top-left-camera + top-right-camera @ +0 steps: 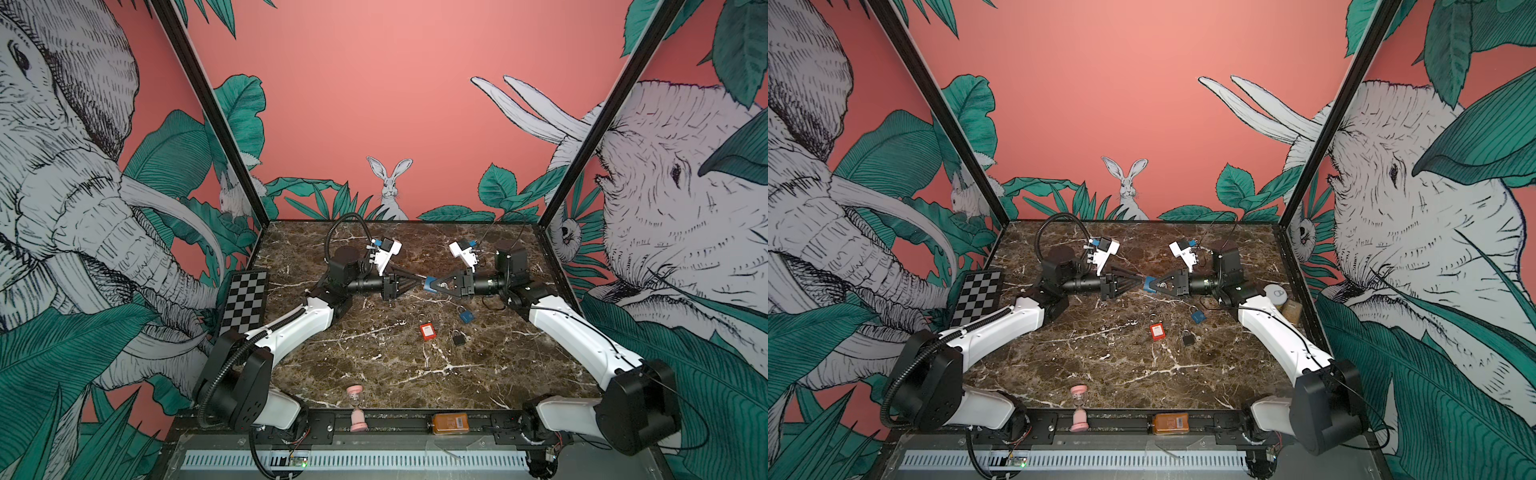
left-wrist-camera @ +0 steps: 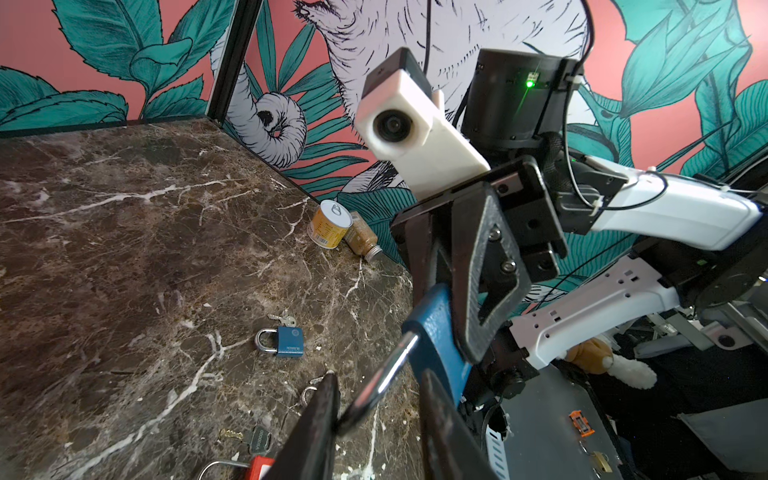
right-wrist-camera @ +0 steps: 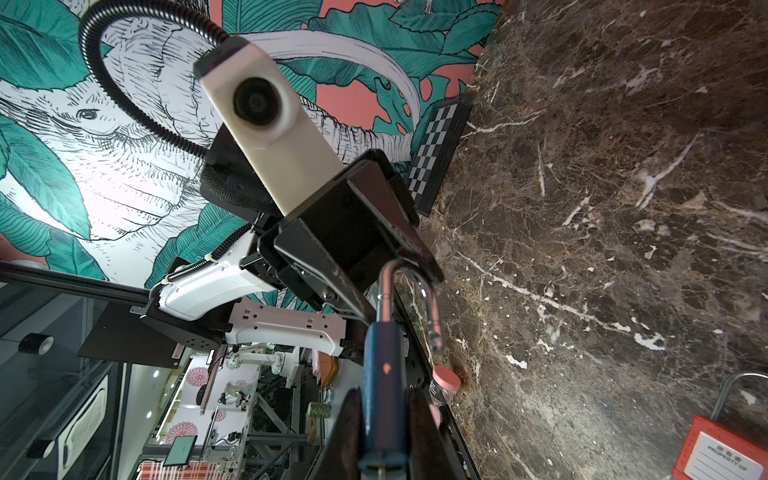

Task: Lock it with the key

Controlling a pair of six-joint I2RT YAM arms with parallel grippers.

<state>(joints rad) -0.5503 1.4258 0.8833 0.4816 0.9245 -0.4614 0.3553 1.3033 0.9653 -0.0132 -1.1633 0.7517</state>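
At the far left a checkerboard (image 1: 245,301) sits at the edge of the desk (image 1: 374,374). Above mid-desk my left tool (image 2: 377,384) meets the held padlock (image 3: 382,353) in the air. Its jaws stand either side of the shackle (image 3: 409,274), with one finger (image 2: 320,415) touching it, but I cannot tell whether they clamp it. My right tool (image 3: 384,392) is closed on the padlock's blue body. Only the right wrist view shows the shackle's free leg out of the body, so the lock is open. I cannot tell whether a key sits in it.

Three more locks lie on the desk, four in all: a red padlock (image 1: 427,332), a black padlock (image 1: 458,338) and a small blue padlock (image 1: 466,316). The left wrist view makes out two keys: a silver key (image 2: 284,319) just beside the small blue padlock, and a black-headed key (image 2: 253,437) near the red padlock. At the far right, a can (image 1: 1276,293) and a jar (image 1: 1291,309) sit side by side, seen in a top view and the left wrist view.
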